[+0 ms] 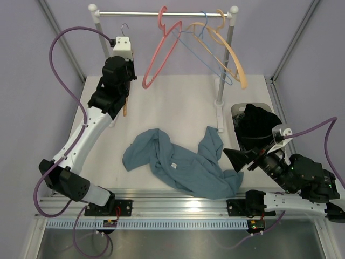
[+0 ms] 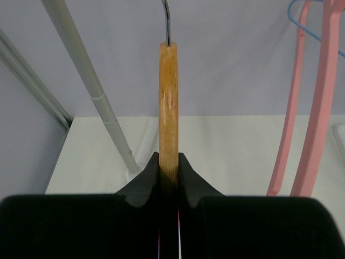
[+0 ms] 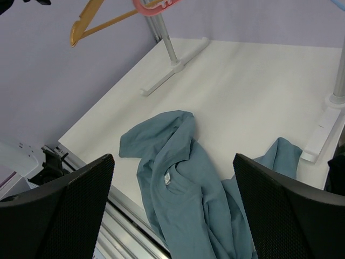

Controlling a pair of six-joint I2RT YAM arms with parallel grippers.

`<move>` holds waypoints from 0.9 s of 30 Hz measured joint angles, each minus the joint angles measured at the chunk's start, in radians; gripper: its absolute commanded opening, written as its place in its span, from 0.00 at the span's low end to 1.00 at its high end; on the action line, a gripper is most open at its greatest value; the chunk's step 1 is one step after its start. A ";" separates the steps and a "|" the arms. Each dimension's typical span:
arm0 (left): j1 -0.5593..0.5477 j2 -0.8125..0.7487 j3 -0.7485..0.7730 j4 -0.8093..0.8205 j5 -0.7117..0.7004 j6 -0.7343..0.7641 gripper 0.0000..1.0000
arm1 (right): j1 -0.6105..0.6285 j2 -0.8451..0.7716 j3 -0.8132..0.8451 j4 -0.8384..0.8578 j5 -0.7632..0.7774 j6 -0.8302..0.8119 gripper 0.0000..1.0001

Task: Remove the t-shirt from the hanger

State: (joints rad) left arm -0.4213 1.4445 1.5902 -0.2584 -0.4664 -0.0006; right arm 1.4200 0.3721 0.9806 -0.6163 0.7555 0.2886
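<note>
- Evidently the t-shirt (image 1: 183,164) was off the hanger. It lay crumpled on the worktop (image 1: 172,102), near the front edge and between the two arms, with its small white neck label (image 1: 174,165) facing up.
- No part of the cloth touched the hanger (image 2: 168,97). The two were well apart, and the hanger was up at the back left with no garment on it.
- The left tool (image 2: 168,162) was closed narrow on the hanger's orange-tan wood. The wood stood edge-on between its fingers, with the thin grey wire hook (image 2: 167,19) rising above.
- In the top view the hook sat near the left end of the rail (image 1: 161,13) and did not appear to hang on it, though this could not be told for certain.
- The right tool (image 1: 240,158) stood wide and held nothing, just beside the shirt's right end. Its wrist view looked down between the spread fingers onto the cloth.
- By this showing the removal itself was done. What seemed left was to put the bare hanger somewhere, perhaps on the rail beside the pink hanger (image 1: 161,48).
- Further out, a paler tan hanger (image 1: 241,75) hung on the rail, and a black cloth bundle (image 1: 256,124) sat at the right, apart from the shirt.
</note>
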 measured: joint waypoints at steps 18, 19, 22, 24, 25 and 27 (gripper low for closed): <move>0.042 0.098 0.041 0.265 0.014 0.110 0.00 | 0.000 -0.022 -0.019 0.015 -0.059 0.004 0.99; 0.047 0.112 0.054 0.267 0.014 0.114 0.00 | 0.000 -0.024 -0.019 0.016 -0.059 0.004 1.00; 0.064 0.157 0.084 0.266 0.024 0.116 0.00 | 0.000 -0.025 -0.019 0.018 -0.059 0.004 0.99; 0.077 0.182 0.094 0.266 0.035 0.116 0.00 | 0.000 -0.025 -0.020 0.018 -0.060 0.004 0.99; 0.082 0.195 0.099 0.267 0.042 0.116 0.00 | 0.000 -0.025 -0.020 0.018 -0.060 0.004 0.99; 0.089 0.210 0.103 0.272 0.049 0.116 0.00 | 0.000 -0.024 -0.020 0.018 -0.061 0.004 1.00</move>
State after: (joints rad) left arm -0.3321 1.6547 1.6928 0.0135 -0.4171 0.1154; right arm 1.4200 0.3477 0.9607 -0.5980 0.6941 0.2924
